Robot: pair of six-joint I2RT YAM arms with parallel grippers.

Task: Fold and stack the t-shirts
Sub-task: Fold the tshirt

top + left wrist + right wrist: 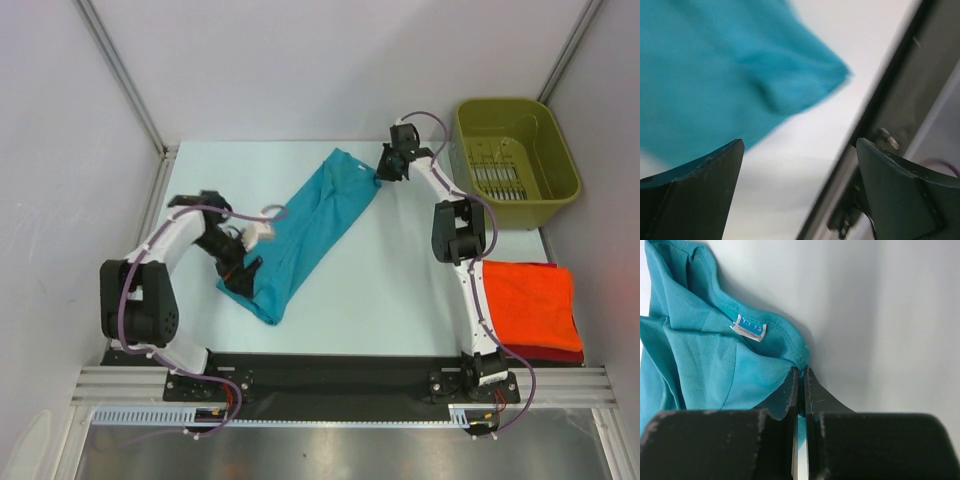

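Teal t-shirt (315, 225), one, in right fingers (785, 400), left fingers (695, 200) wide, orange-red t-shirt (528, 300) on dark red t-shirt (560, 355)

1. A long teal cloth t-shirt (310, 230) lay diagonally across the centre of the pale flat table (400, 300).
2. An olive rectangular plastic bin (525, 218) stood at upper right.
3. A folded orange-red cloth t-shirt (528, 305) lay at lower right, atop a dark red cloth t-shirt (548, 354).
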